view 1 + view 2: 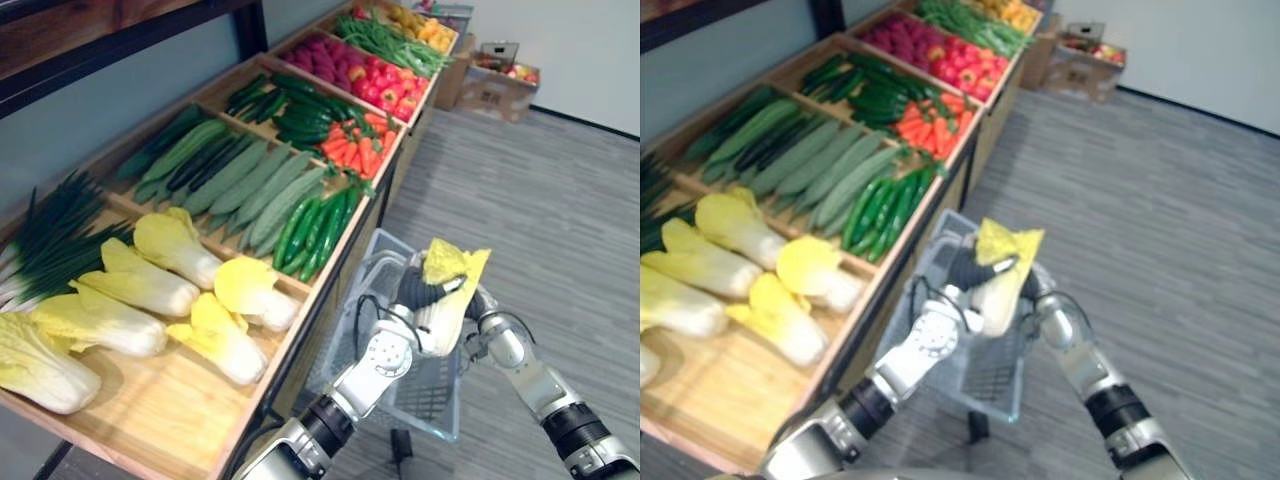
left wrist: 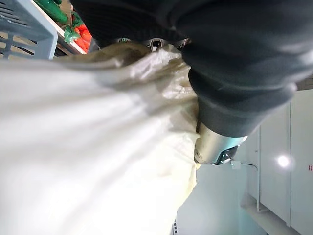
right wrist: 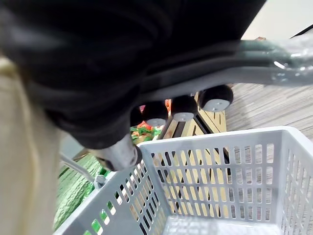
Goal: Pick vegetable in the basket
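Nearest, the left hand [image 1: 422,290] clasps a pale cabbage [image 1: 452,262] just above the grey basket [image 1: 375,262], while the right hand [image 3: 185,106] curls beside the cabbage. Released off-centre, the cabbage could, I'd guess, glance off the rim and fall. Left runs a wooden produce shelf [image 1: 180,400], and grey floor [image 1: 520,200] stretches to a far cardboard box [image 1: 495,90].

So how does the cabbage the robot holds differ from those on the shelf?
The held cabbage stands leaf-end up in the left hand above the basket; the shelf cabbages lie on their sides on the wooden shelf, untouched. Both have pale stalks and yellow leaves.
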